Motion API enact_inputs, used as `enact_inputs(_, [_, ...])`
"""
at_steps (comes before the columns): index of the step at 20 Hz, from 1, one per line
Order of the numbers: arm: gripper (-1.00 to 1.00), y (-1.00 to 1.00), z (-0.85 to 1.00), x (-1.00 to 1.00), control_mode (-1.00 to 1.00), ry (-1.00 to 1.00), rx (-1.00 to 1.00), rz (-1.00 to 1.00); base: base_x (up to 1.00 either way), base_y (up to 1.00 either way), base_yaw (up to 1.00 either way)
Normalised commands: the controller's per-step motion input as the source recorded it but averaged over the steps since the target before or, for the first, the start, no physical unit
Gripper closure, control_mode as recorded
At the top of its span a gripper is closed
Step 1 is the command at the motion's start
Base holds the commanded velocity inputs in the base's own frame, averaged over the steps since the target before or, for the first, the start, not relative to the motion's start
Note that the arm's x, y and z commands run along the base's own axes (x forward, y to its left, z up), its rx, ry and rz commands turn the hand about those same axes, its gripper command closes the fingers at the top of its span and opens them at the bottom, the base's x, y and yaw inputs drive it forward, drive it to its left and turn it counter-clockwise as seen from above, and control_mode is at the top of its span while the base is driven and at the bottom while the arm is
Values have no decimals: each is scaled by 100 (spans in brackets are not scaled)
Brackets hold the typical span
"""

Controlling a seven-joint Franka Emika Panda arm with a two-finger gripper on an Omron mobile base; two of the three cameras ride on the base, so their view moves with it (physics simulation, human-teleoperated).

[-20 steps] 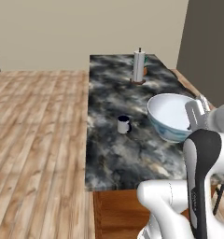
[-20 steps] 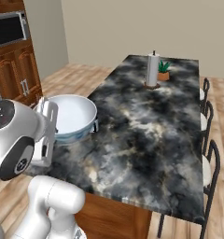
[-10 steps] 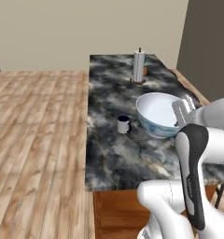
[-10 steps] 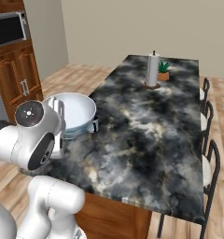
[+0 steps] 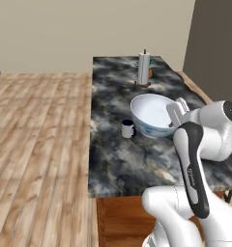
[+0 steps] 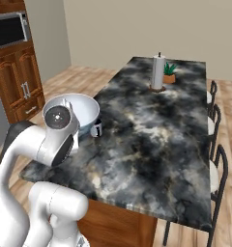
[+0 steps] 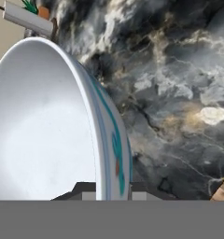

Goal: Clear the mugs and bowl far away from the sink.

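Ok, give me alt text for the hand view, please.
The hand is shut on the rim of the big white bowl, one finger on each side of the wall. Beyond it lies dark marbled counter, with a paper towel roll at the far end.

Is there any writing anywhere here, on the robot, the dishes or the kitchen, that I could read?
Arm: a small dark mark on the black stripe, too small and blurred to read.
Bowl: teal and orange pattern on its outside, no letters.
Mug: nothing written on it.

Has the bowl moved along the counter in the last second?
Yes. The bowl, gripped by its rim, has shifted left across the counter, ending close beside the mug.
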Motion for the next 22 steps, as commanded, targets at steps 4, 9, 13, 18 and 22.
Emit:
enact_inputs(4, [100,0,-30,48,-100,6,0,0,0,0,0])
enact_inputs(9, [100,8,-57,30,-100,21,0,0,0,0,0])
enact_inputs(13, [100,2,-54,16,-100,18,0,5,0,0,0])
enact_inputs(18, [100,20,-49,22,-100,11,0,11,0,0,0])
enact_inputs(22, [100,33,-44,17,-100,11,0,18,0,0,0])
